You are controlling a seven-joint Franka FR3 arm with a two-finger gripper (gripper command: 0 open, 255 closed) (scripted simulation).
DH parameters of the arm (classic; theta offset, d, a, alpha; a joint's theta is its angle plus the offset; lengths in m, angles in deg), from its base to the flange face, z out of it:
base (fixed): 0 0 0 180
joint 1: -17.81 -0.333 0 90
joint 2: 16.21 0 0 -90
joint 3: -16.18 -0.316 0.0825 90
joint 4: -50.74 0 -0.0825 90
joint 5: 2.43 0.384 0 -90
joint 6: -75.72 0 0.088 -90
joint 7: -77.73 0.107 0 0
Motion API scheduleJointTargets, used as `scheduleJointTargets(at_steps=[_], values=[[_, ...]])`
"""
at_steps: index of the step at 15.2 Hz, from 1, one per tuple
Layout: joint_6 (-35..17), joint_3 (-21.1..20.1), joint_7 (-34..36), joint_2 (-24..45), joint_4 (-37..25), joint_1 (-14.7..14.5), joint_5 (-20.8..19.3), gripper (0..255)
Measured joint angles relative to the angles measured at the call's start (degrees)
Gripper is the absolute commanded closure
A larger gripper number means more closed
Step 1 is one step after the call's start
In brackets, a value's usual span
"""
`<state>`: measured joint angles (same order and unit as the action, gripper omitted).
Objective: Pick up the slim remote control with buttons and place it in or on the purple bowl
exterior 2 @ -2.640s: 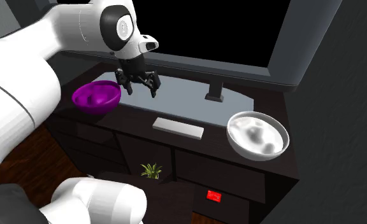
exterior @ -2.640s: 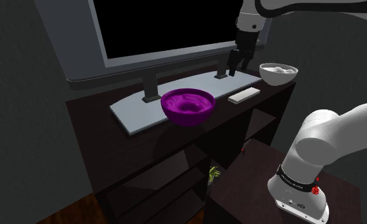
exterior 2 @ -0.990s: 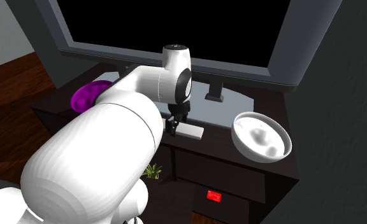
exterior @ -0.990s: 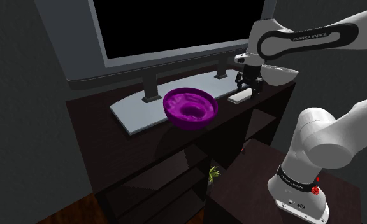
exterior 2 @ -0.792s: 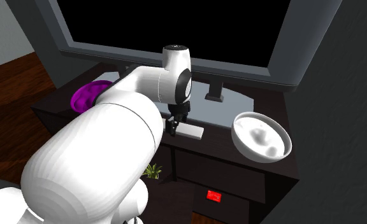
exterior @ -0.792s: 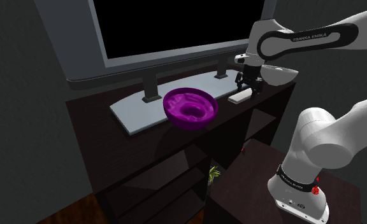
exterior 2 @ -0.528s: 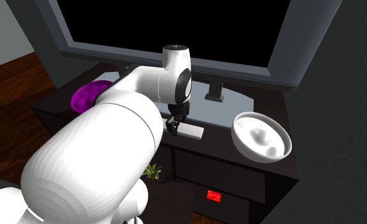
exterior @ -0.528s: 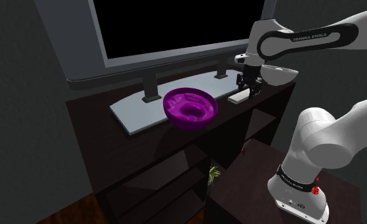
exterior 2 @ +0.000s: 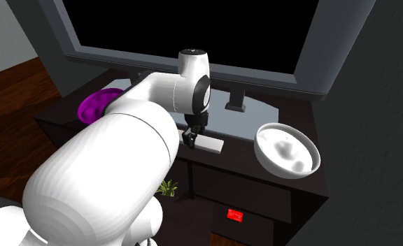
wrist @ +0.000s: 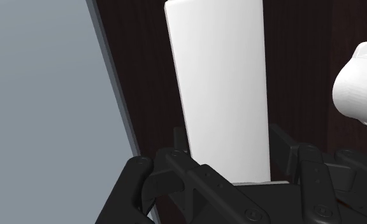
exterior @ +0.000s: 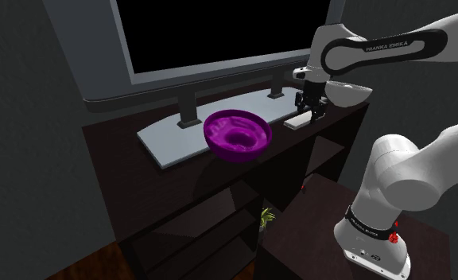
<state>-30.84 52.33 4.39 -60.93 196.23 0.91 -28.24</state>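
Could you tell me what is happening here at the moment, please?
The white robot arm has its black gripper closed on the long sides of the slim white remote control, which lies flat on the dark TV cabinet, not yet lifted. The purple bowl waits empty in front of the grey screen base.

Dark cabinet (exterior: 112, 135) with open shelves below.
On its top lie a grey slab (exterior: 168, 145), a purple bowl (exterior: 237, 135), a white remote (exterior: 296, 122) and a white bowl (exterior 2: 285, 148).
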Motion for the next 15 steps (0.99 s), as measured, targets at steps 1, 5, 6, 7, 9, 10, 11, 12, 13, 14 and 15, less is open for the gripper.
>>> scheduleJointTargets(at_steps=[1, 5, 6, 7, 9, 10, 11, 12, 13, 14, 15], values=[[0.0, 0.0, 0.0, 0.0, 0.0, 0.0, 0.0, 255], [2.5, -1.0, -0.1, -0.4, -2.0, -0.2, 0.8, 255], [3.2, -1.2, -0.2, -0.4, -2.6, -0.2, 1.0, 255], [3.9, -1.5, -0.3, -0.4, -3.3, -0.3, 1.2, 255], [5.3, -1.9, -0.4, -0.4, -4.7, -0.4, 1.7, 255], [6.1, -2.2, -0.5, -0.3, -5.6, -0.6, 1.9, 255], [6.7, -2.5, -0.5, -0.4, -6.1, -0.6, 2.1, 255], [7.5, -2.8, -0.6, -0.4, -6.9, -0.7, 2.4, 255], [8.1, -3.0, -0.6, -0.3, -7.5, -0.8, 2.6, 255], [8.8, -3.2, -0.7, -0.3, -8.2, -0.9, 2.8, 255], [9.6, -3.6, -0.7, -0.3, -9.0, -0.9, 3.1, 255]])
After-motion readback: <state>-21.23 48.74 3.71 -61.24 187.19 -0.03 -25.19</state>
